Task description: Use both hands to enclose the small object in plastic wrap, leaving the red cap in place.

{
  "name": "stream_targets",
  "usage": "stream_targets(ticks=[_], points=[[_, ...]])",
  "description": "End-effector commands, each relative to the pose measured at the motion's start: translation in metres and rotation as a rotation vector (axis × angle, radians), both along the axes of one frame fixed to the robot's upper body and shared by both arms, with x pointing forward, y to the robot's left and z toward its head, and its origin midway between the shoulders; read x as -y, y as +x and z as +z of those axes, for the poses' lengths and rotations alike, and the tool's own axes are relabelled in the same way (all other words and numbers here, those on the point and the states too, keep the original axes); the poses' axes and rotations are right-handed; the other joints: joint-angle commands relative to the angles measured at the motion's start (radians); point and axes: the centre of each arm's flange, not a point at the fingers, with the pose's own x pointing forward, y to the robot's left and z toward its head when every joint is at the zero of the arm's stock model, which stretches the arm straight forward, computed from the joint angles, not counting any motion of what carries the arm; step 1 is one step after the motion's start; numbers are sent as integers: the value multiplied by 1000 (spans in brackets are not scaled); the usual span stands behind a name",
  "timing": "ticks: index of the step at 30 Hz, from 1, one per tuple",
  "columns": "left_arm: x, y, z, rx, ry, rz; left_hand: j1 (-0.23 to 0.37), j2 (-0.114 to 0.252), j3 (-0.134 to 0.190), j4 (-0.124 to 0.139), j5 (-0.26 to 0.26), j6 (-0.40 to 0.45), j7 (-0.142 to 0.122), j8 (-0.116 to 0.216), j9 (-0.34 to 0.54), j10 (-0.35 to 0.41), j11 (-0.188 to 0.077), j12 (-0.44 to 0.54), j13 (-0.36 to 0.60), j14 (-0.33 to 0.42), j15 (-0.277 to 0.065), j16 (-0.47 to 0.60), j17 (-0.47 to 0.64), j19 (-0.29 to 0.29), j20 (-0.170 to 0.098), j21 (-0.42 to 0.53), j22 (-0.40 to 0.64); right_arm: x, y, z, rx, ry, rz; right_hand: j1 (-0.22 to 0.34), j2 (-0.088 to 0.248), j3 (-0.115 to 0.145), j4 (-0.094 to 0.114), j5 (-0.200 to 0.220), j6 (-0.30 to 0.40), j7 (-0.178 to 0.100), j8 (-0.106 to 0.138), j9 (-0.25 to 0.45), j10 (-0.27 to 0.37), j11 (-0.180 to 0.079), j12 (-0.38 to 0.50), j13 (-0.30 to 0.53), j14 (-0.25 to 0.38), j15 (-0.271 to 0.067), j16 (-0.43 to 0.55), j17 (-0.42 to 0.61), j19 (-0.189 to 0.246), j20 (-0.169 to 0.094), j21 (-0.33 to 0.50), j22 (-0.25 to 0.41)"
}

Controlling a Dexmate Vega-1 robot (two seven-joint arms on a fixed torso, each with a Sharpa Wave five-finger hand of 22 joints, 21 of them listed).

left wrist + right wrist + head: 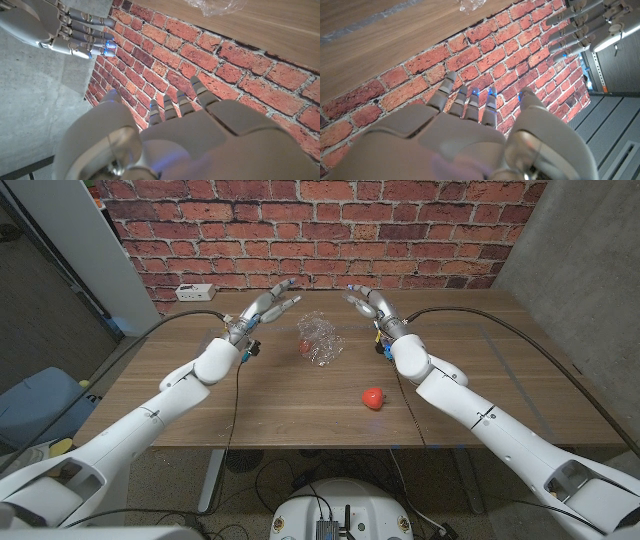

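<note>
Both hands, left hand (262,307) and right hand (371,305), hover with fingers wide, holding nothing, either side of the crumpled plastic wrap (322,338) on the surface (480,380); red cap (373,397) lies nearer, apart

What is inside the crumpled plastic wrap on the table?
A small red object shows through the plastic wrap; the crinkled film blurs its shape. The red cap lies apart on the table.
</note>
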Motion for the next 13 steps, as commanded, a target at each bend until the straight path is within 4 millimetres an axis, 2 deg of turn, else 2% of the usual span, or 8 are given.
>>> stream_targets(ticks=[1, 5, 8, 11, 13], points=[[-39, -11, -11, -21, -117, -142, 10, 14, 20, -3, -2, 18, 30, 5, 1, 5, 2, -5, -4, -1, -16, -1, -1, 6, -15, 5, 0, 0, -1, -20, 98, 301, 173, -33, -18, 12, 21, 1, 59, 41, 17, 3, 62, 38, 20, 2, 53, 5, 16, 1, 34, -5, 4, 0], [-52, -14, -17, -28, -141, -170, 9, 20, 26, -2, -2, 18, 36, 3, 0, 6, 5, -6, -6, -4, -16, -2, -1, 5, -21, 4, -1, -6, -4, -28, 148, 373, 159, -44, -43, 6, 17, 4, 81, 50, 19, 2, 83, 48, 24, 2, 60, 9, 11, -4, 21, -18, -7, 0], [-60, -12, -20, -37, -184, -180, 7, 26, 31, 1, -2, 12, 40, -1, 1, 6, 7, -8, -7, -5, -17, -1, 0, 4, -24, 2, -1, -13, -9, -29, 170, 377, 111, -55, -53, 5, 16, 10, 102, 49, 21, 2, 91, 44, 22, 1, 58, 14, 3, -8, -22, 5, -29, 0], [-67, -5, -20, -49, -230, -186, 6, 35, 39, 5, -1, 10, 46, -2, 1, 6, 8, -9, -8, -5, -16, 0, 0, 3, -22, 2, -1, -19, -14, -29, 189, 384, 114, -58, -56, 6, 13, 13, 114, 45, 22, 2, 99, 26, 22, 1, 60, 9, 0, -11, -28, 18, -33, 0], [-70, -2, -21, -55, -263, -199, 6, 41, 48, 8, 0, 3, 49, -5, 1, 3, 9, -11, -9, -8, -14, 0, 0, 2, -22, 1, -1, -22, -18, -29, 211, 397, 109, -58, -56, 7, 12, 14, 114, 45, 20, 2, 103, 25, 22, 1, 62, 7, -2, -12, -28, 24, -34, 0]])
